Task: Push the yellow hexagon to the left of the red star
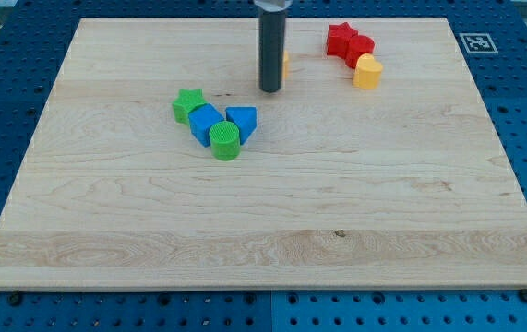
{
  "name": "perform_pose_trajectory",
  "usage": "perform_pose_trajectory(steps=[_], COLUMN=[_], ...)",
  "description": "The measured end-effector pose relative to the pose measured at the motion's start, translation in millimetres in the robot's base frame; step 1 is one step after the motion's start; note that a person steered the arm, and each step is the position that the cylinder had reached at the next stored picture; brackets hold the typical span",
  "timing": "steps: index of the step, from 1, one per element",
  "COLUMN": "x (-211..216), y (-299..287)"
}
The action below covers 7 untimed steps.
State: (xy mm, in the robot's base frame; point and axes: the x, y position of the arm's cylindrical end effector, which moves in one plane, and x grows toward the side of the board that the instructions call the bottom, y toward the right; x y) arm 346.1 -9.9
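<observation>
My tip (270, 89) stands on the board near the view's top centre. A yellow block (285, 65), the yellow hexagon, is mostly hidden behind the rod; only a sliver shows at the rod's right edge, so its shape cannot be made out. The red star (340, 38) lies at the view's top right, well to the right of the tip. A second red block (360, 48) touches the star's lower right. A yellow heart-shaped block (367, 72) sits just below that red block.
A cluster lies left of centre: a green star (188, 103), a blue block (204, 123), a blue triangular block (242, 121) and a green cylinder (225, 141). The wooden board (263, 231) rests on a blue pegboard table. A fiducial tag (476, 42) sits at the top right.
</observation>
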Motion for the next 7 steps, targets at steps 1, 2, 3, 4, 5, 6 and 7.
perform_pose_trajectory(steps=[1,2,3,4,5,6,7], x=[0.0,-10.1,-19.6,-22.9,-24.4,-24.4,-35.3], y=[-40.6,-55.9,-49.5,-26.4,4.1,41.7,71.9])
